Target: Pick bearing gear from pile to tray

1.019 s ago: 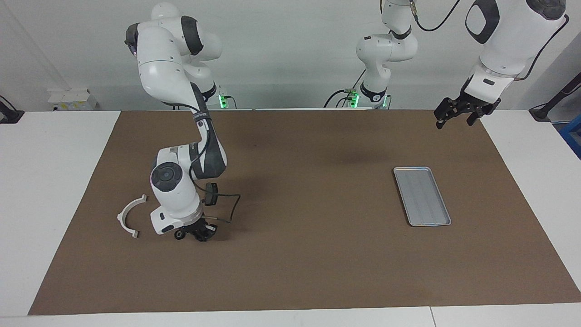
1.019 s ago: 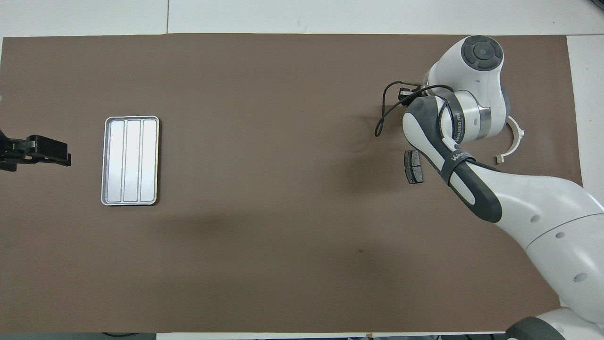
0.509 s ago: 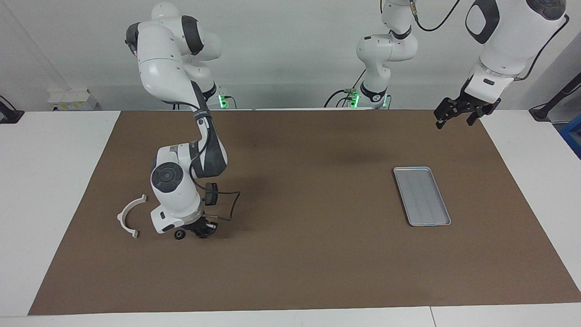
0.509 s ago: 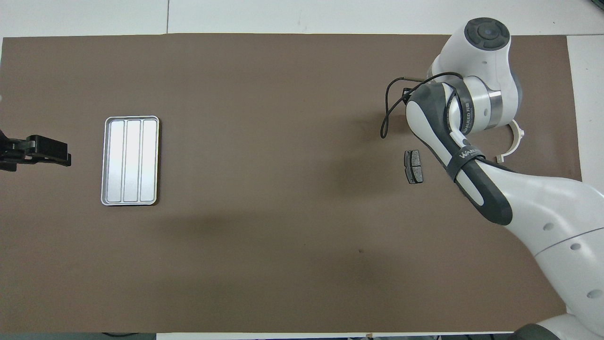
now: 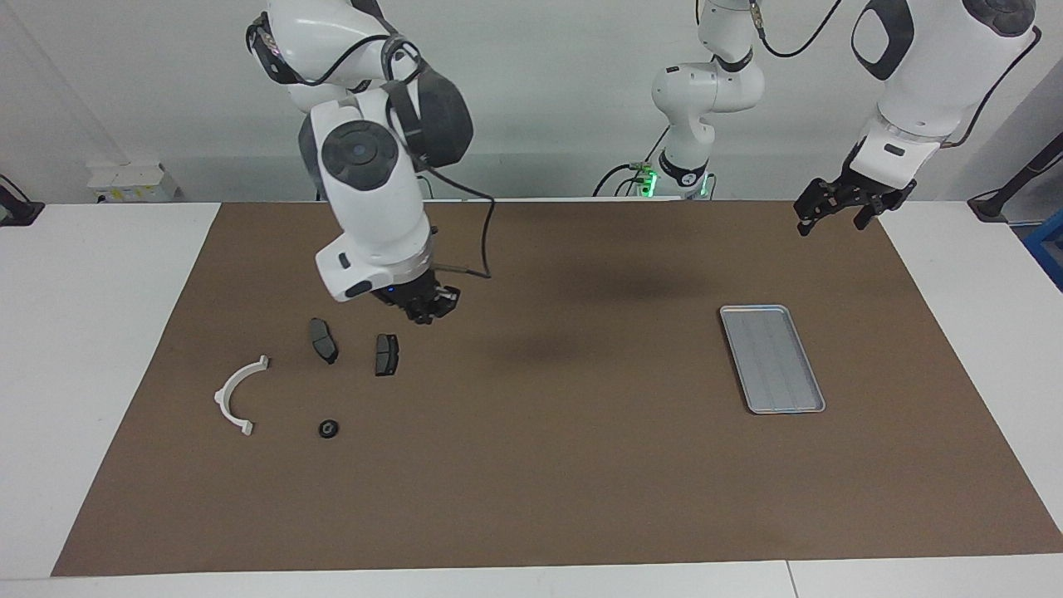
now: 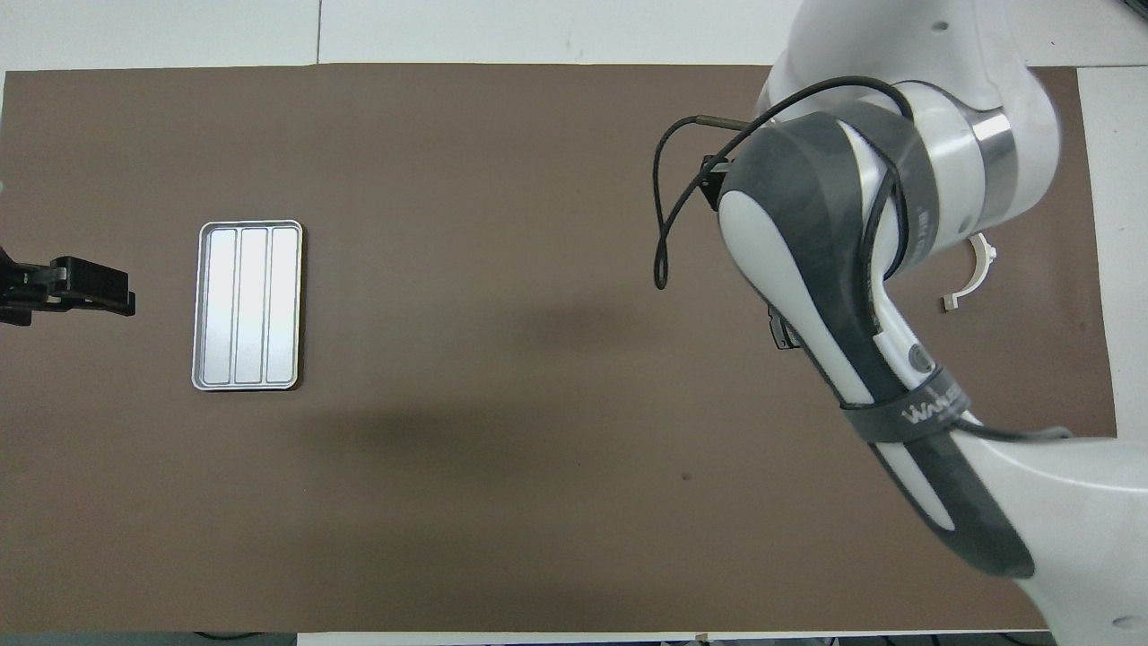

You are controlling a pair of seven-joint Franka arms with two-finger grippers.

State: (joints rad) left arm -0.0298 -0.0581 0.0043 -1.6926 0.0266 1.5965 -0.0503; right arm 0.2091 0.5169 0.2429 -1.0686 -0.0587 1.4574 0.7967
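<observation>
My right gripper [image 5: 427,312] hangs in the air over the mat beside the pile, shut on a small dark bearing gear that barely shows at its tips. The arm hides it in the overhead view. On the mat lie the pile's parts: a white arc bracket [image 5: 238,394] [image 6: 973,274], two dark brake pads [image 5: 322,340] [image 5: 385,354] and one black round bearing gear [image 5: 329,428]. The silver grooved tray [image 5: 772,359] [image 6: 247,305] lies bare toward the left arm's end. My left gripper [image 5: 833,218] [image 6: 108,296] waits open in the air over the mat's edge beside the tray.
A brown mat [image 5: 565,465] covers most of the white table [image 5: 100,332]. A black cable [image 6: 664,224] loops off the right wrist. Between the pile and the tray the mat carries nothing.
My right arm has lifted from the pile, up and toward the robots, staying shut. That uncovered the second brake pad. One black gear stays on the mat. The left arm has not moved.
</observation>
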